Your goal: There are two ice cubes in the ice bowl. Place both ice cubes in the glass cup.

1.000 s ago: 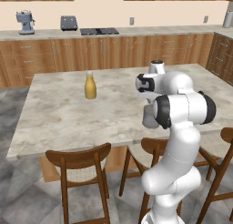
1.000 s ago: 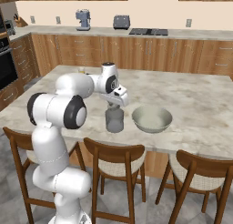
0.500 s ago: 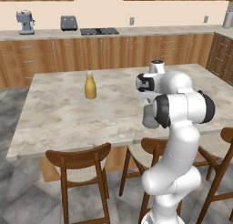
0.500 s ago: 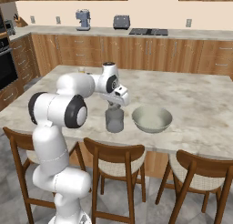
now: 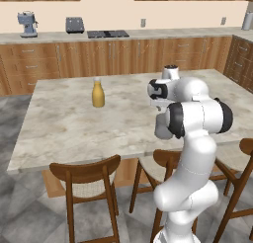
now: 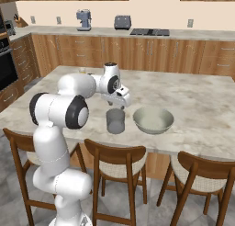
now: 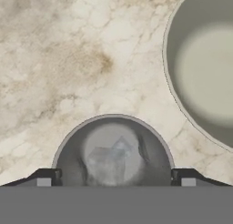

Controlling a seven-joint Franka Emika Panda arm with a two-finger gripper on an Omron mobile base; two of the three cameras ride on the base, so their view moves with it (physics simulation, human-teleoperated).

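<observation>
The hand has risen a little: spread, empty fingers (image 7: 113,175) hover above the glass cup (image 6: 115,121) (ice cubes (image 7: 109,161) inside).

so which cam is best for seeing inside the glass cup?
Hand view: it looks straight down into the glass cup, with ice showing at the bottom. The right base view shows the cup side-on beside the ice bowl. In the left base view, the arm mostly hides it.
</observation>
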